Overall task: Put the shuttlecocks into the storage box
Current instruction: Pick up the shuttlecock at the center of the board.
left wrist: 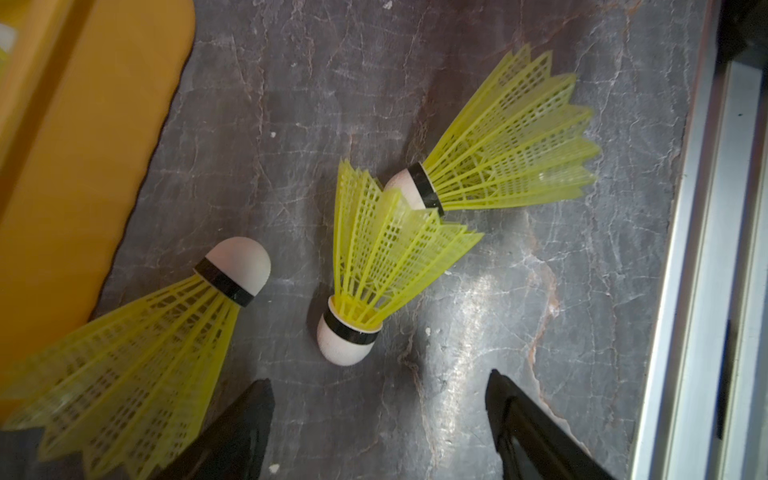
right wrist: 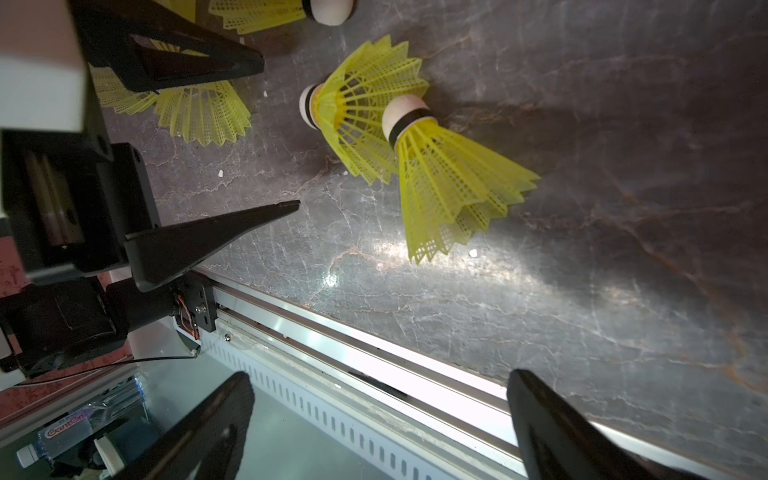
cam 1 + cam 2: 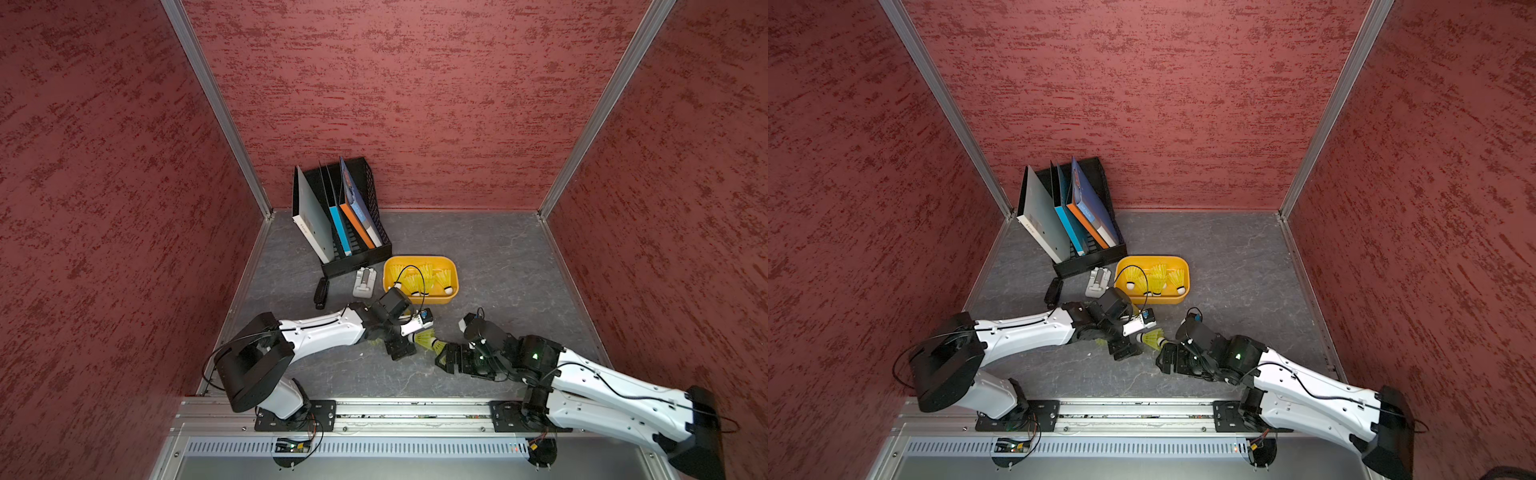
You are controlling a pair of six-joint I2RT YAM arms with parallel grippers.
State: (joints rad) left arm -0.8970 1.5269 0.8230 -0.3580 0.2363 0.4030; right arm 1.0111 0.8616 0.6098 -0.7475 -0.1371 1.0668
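Pick step: your left gripper point(image 1: 380, 376), apart, sits just short of a loose shuttlecock point(image 1: 386, 257); right gripper point(image 2: 380, 376) apart, empty; next, pinch its cork

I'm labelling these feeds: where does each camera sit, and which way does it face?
Top views: high above the front rail, looking down; left arm, right arm and storage box show.
Left wrist: on the left arm, facing down at three loose shuttlecocks; open left gripper shows.
Right wrist: on the right arm, facing table and rail; open right gripper and the left gripper's fingers show.
Shared: both wrist views show the touching pair.
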